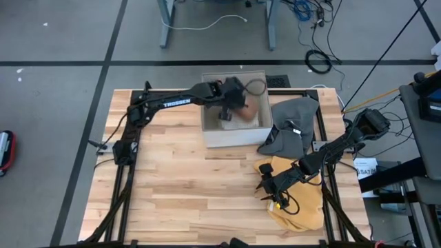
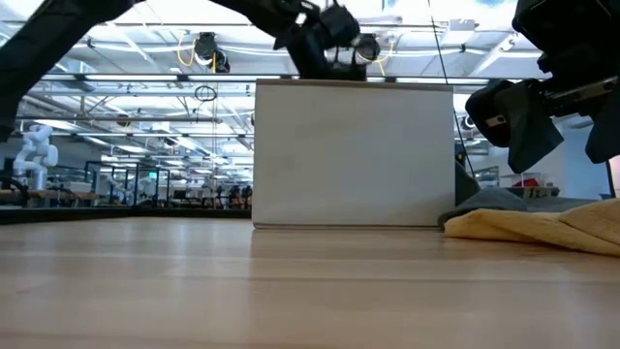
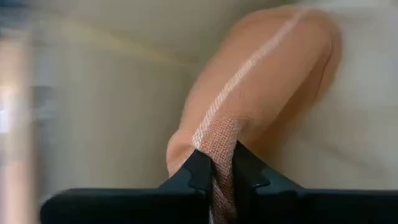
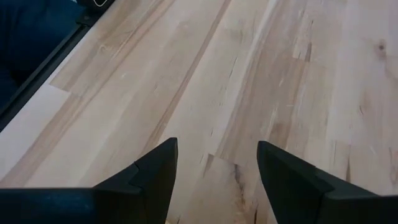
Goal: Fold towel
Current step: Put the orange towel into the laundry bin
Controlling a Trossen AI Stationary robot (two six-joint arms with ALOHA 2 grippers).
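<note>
A peach towel [image 1: 251,110] is bundled inside an open white box [image 1: 234,140] at the table's far middle. My left gripper [image 1: 229,110] reaches over the box's rim and is shut on this towel [image 3: 261,81]. A yellow towel [image 1: 301,201] lies crumpled at the table's near right. My right gripper [image 1: 267,191] stands open at that towel's left edge, over bare wood [image 4: 217,93], with nothing between its fingers. In the low view the box's front wall [image 2: 354,155] hides the peach towel. My left gripper pinches the peach towel between its two fingers on a paler woven band [image 3: 217,138] running along the cloth. The fingers slant down into the box from above. The cloth is bunched into several layers at the fingers, and the rest reaches away from them inside the box.
A grey towel [image 1: 293,122] lies crumpled against the box's right side, partly over the table's right rail. A black frame [image 1: 124,148] borders the table. Bare wood [image 1: 186,193] fills the near left and middle.
</note>
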